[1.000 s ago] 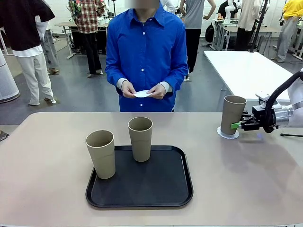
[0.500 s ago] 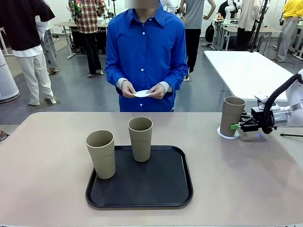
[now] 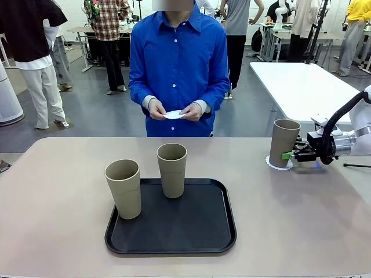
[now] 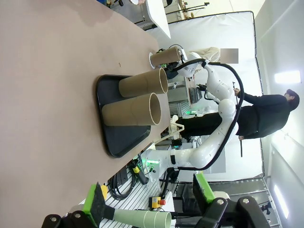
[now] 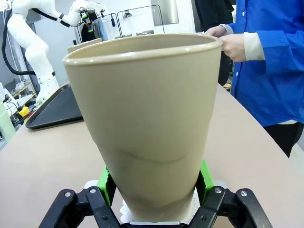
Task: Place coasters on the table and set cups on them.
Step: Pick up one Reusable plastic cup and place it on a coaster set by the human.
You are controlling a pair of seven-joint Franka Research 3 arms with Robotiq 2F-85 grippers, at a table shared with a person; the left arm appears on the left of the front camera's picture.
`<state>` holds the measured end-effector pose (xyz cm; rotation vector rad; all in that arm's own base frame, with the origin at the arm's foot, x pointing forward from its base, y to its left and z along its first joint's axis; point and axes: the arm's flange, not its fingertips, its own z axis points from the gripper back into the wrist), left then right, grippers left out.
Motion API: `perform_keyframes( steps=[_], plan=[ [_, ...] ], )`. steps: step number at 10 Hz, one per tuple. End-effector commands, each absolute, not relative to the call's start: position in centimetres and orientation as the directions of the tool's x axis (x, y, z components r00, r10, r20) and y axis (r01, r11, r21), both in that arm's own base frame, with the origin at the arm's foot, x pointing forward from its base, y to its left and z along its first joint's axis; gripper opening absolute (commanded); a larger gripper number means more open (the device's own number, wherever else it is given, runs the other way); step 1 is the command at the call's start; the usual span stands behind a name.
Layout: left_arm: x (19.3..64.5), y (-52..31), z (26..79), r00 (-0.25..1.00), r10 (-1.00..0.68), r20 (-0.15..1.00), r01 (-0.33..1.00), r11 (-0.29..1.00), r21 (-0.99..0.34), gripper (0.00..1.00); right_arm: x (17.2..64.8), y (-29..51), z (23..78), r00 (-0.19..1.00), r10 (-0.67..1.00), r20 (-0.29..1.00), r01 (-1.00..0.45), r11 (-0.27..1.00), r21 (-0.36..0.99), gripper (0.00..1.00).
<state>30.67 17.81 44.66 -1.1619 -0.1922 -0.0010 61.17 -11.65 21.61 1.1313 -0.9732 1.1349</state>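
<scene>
Cup (image 3: pixel 285 142) stands upright on its coaster (image 3: pixel 271 163) at the right of the surface (image 3: pixel 58 191). Your right end effector (image 3: pixel 288 154) straddles its lower body, a pad on each side; pinching or just clear, you can't tell. Your left end effector (image 4: pixel 147 190) is spread wide, holding nothing.
</scene>
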Motion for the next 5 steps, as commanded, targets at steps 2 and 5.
perform_keyframes(
  steps=[2,5],
  plan=[
    [30.54,17.89,44.81,0.983,0.098,0.155,0.105,0.396,-0.912,1.00,61.36,-12.07,21.45,0.178,0.194,0.965,-0.984,0.005,0.180,1.00],
    [30.54,17.89,44.81,0.983,0.098,0.155,0.105,0.396,-0.912,1.00,61.40,-12.20,21.36,0.182,0.196,0.964,-0.982,-0.005,0.186,1.00]
  ],
)
